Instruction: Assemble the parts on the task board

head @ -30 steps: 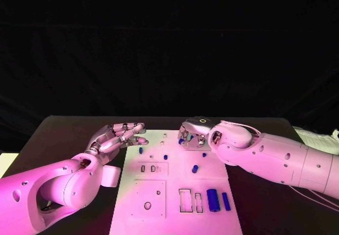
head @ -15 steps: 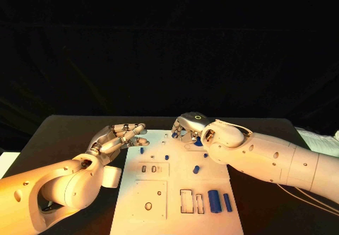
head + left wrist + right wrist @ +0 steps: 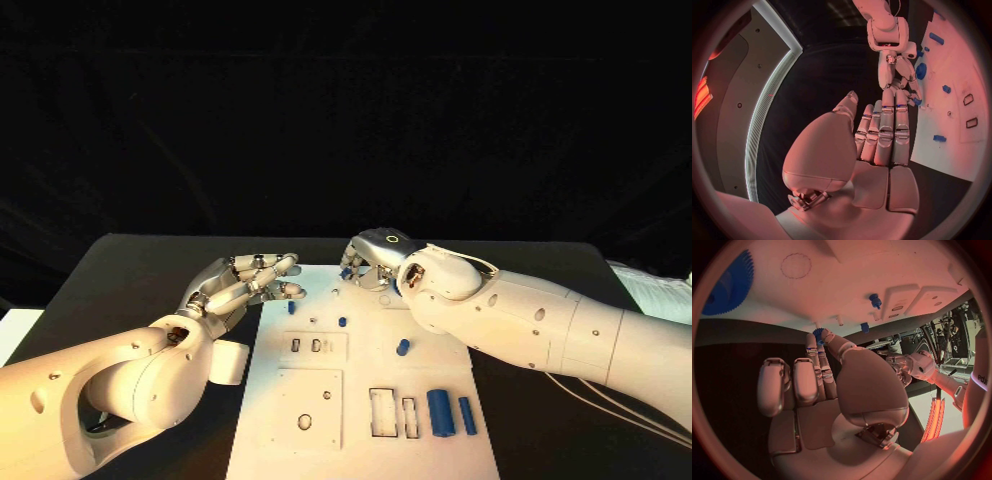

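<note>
**Both hands at the far end of the task board**

Head view. The task board (image 3: 361,400) lies on the black table (image 3: 130,270). The left hand (image 3: 242,285) hovers at the board's far left corner, fingers extended and close together, holding nothing. The right hand (image 3: 378,262) reaches over the far edge, fingers curled downward; a blue part (image 3: 346,272) shows at its fingertips, but this view does not settle whether it is gripped. Loose blue parts lie on the board: 2 small pegs (image 3: 342,322), a short cylinder (image 3: 402,347), and 2 long cylinders (image 3: 438,412) at the near right beside rectangular slots (image 3: 379,412).

Left wrist view. The left hand's fingers (image 3: 886,127) lie straight, side by side, with the thumb apart and nothing between them. The right hand (image 3: 901,75) hangs over the board (image 3: 954,100) opposite.

Right wrist view. The small blue part (image 3: 819,333) sits pinched between thumb and fingertip of the right hand (image 3: 829,390), just off the board's edge. A blue gear (image 3: 729,282) lies on the board (image 3: 848,270), hidden in the head view.
</note>
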`<state>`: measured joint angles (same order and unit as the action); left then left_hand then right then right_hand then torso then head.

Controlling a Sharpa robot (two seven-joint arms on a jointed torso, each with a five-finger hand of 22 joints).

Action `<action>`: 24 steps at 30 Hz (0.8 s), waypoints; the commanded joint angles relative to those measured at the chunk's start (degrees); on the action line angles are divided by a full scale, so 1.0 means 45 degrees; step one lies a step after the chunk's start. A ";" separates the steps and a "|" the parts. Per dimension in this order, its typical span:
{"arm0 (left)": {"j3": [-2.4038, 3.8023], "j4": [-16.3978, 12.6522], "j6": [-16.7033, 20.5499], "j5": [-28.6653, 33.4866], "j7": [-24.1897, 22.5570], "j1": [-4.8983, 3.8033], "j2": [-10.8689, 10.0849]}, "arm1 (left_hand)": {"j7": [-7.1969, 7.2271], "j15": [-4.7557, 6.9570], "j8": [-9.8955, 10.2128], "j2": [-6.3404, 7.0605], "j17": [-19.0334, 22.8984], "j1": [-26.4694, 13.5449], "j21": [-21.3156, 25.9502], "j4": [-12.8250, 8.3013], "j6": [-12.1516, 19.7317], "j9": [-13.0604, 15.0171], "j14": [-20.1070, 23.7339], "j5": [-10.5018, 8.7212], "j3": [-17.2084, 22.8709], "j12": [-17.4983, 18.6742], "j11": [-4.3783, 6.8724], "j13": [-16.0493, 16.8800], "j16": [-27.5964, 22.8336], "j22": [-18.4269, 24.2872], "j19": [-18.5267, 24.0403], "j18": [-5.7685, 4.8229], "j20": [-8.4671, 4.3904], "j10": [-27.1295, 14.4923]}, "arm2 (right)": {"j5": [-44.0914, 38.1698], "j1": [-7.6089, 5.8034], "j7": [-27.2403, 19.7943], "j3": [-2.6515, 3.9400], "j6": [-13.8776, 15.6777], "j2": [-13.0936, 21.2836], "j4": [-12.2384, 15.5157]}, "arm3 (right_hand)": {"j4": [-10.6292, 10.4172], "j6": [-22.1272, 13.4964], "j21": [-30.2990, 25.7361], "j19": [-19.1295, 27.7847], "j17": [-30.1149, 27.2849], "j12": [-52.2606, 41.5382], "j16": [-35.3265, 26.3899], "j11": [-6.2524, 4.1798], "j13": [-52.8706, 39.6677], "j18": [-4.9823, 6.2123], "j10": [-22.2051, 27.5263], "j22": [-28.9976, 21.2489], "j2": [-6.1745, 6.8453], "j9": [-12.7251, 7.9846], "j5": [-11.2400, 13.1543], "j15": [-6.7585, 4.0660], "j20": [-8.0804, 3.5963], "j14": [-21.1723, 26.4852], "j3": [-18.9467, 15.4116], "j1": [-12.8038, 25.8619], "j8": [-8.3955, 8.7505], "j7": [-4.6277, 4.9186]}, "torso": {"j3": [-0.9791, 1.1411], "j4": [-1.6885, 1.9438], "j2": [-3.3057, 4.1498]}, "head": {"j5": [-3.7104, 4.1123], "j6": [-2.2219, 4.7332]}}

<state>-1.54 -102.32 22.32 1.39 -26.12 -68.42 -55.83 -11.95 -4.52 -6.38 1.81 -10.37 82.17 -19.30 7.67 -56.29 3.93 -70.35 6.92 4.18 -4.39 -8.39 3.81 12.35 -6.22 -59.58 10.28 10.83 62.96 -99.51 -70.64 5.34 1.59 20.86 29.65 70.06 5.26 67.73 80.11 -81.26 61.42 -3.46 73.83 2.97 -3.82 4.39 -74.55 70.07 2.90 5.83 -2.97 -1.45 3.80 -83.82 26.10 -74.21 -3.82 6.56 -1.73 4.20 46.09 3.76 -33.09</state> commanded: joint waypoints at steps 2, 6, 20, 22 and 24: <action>0.0010 -0.0017 -0.0265 0.0020 -0.0062 -0.0015 0.0032 | -0.0051 -0.0077 0.0057 -0.0108 -0.0014 -0.0025 0.0066 -0.0045 0.0011 -0.0016 0.0010 -0.0025 -0.0053 0.0041 -0.0039 -0.0009 -0.0044 0.0012 -0.0030 0.0039 0.0023 -0.0022 | -0.0079 0.0005 0.0006 0.0000 -0.0080 -0.0168 -0.0176 | -0.0001 0.0095 0.0045 -0.0059 0.0019 0.0000 0.0081 -0.0043 -0.0021 -0.0124 -0.0014 0.0011 0.0020 0.0007 -0.0029 -0.0051 -0.0002 -0.0522 0.0058 -0.0018 -0.0055 -0.0009 | 0.0002 0.0036 0.0032 | -0.0013 0.0001; 0.0010 -0.0023 -0.0273 0.0020 -0.0052 -0.0015 0.0033 | -0.0054 -0.0086 0.0072 -0.0112 -0.0026 -0.0016 0.0084 -0.0056 0.0011 -0.0013 0.0041 -0.0026 -0.0053 0.0060 -0.0044 -0.0007 -0.0077 0.0025 -0.0015 0.0036 0.0030 -0.0024 | -0.0099 0.0017 -0.0010 -0.0006 -0.0150 -0.0341 -0.0443 | -0.0017 0.0083 0.0046 -0.0052 0.0017 0.0000 0.0084 -0.0034 -0.0018 -0.0122 0.0000 0.0006 0.0041 0.0008 -0.0028 -0.0045 0.0005 -0.0520 0.0063 -0.0005 -0.0042 0.0001 | -0.0011 0.0030 0.0023 | -0.0033 -0.0003; 0.0010 -0.0034 -0.0296 0.0020 -0.0033 -0.0018 0.0032 | -0.0054 -0.0086 0.0072 -0.0112 -0.0026 -0.0016 0.0084 -0.0056 0.0011 -0.0013 0.0041 -0.0026 -0.0053 0.0060 -0.0044 -0.0007 -0.0077 0.0025 -0.0015 0.0036 0.0030 -0.0024 | -0.0147 0.0024 0.0005 -0.0019 -0.0473 -0.0734 -0.1031 | -0.0124 -0.0013 0.0058 -0.0019 -0.0018 0.0003 0.0083 0.0009 -0.0004 -0.0117 0.0111 0.0004 0.0173 0.0007 -0.0018 -0.0002 0.0042 -0.0496 0.0079 0.0087 0.0022 0.0045 | -0.0012 0.0026 0.0053 | -0.0057 0.0013; 0.0010 -0.0036 -0.0299 0.0020 -0.0029 -0.0019 0.0028 | -0.0054 -0.0086 0.0072 -0.0112 -0.0026 -0.0016 0.0084 -0.0056 0.0011 -0.0013 0.0041 -0.0026 -0.0053 0.0060 -0.0044 -0.0007 -0.0077 0.0025 -0.0015 0.0036 0.0030 -0.0024 | -0.0134 0.0025 0.0017 -0.0022 -0.0524 -0.0765 -0.1074 | -0.0194 -0.0121 0.0041 0.0025 -0.0025 0.0008 0.0091 0.0044 0.0009 -0.0106 0.0228 -0.0038 0.0274 -0.0007 -0.0013 0.0034 0.0069 -0.0483 0.0086 0.0144 0.0052 0.0083 | -0.0013 0.0016 0.0054 | -0.0068 0.0018; 0.0010 -0.0040 -0.0301 0.0020 -0.0025 -0.0019 0.0024 | -0.0054 -0.0086 0.0072 -0.0112 -0.0026 -0.0016 0.0084 -0.0056 0.0011 -0.0013 0.0041 -0.0026 -0.0053 0.0060 -0.0044 -0.0007 -0.0077 0.0025 -0.0015 0.0036 0.0030 -0.0024 | -0.0107 0.0025 0.0030 -0.0026 -0.0563 -0.0794 -0.1123 | -0.0294 -0.0362 -0.0001 0.0093 0.0003 0.0026 0.0121 0.0136 0.0040 -0.0091 0.0493 -0.0125 0.0425 -0.0057 -0.0016 0.0109 0.0112 -0.0483 0.0064 0.0254 0.0088 0.0161 | -0.0014 0.0015 0.0061 | -0.0071 0.0014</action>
<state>-1.54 -102.35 22.21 1.40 -26.00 -68.43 -55.80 -11.95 -4.52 -6.38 1.81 -10.43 82.17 -19.30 7.67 -56.29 3.93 -70.35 6.92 4.18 -4.39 -8.39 3.81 12.35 -6.15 -59.57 10.28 10.83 62.96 -99.55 -70.54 5.15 1.47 19.68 26.14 65.26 4.19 66.43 80.10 -80.91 61.37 -3.49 74.01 3.51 -3.87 4.39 -72.55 69.56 4.31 5.90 -2.85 -1.23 4.14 -84.03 26.32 -73.09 -3.84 7.15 -1.79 4.28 46.32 3.47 -33.00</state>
